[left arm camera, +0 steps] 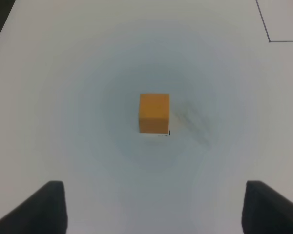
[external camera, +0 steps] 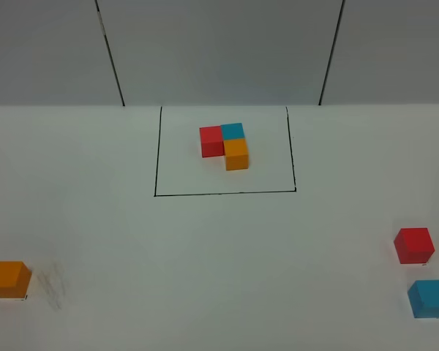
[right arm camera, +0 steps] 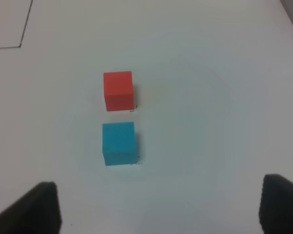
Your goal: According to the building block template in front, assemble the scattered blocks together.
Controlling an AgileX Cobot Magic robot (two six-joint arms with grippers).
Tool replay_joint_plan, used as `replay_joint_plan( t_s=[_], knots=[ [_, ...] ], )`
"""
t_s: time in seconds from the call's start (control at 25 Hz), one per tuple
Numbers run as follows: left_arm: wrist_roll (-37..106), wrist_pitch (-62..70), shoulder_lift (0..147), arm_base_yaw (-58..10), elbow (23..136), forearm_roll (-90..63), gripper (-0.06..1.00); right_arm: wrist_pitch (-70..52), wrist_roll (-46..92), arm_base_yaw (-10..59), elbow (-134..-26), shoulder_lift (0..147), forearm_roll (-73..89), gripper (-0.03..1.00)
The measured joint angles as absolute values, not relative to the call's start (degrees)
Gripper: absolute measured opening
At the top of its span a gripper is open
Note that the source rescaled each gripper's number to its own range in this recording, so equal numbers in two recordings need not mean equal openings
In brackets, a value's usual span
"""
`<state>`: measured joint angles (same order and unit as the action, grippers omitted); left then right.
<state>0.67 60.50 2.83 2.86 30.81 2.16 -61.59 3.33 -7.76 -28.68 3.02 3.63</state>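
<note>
Since no block is gripped so far, both claws are presented empty with jaws spread wide. The left gripper point(left arm camera: 154, 207) is aimed at the orange block point(left arm camera: 154, 112). The right gripper point(right arm camera: 160, 204) is aimed at the red block point(right arm camera: 118, 90) and blue block point(right arm camera: 119, 143), which lie near each other without touching. The building block template point(external camera: 225, 145) is set inside its black outline point(external camera: 156, 161) at the far middle of the table point(external camera: 205, 278) as reference, well apart from all three.
</note>
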Motion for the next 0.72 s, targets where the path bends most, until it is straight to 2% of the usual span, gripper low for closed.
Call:
replay_joint_plan(
  t_s=[0.48, 0.72],
  knots=[
    [0.00, 59.97, 28.75, 2.86, 46.55, 2.30, 0.80, -61.59, 3.33, -7.76, -28.68, 3.02, 3.63, 0.87],
    [-0.30, 61.56, 43.29, 2.86, 53.01, 7.54, 0.80, -61.59, 3.33, -7.76, -28.68, 3.02, 3.63, 0.87]
  ],
)
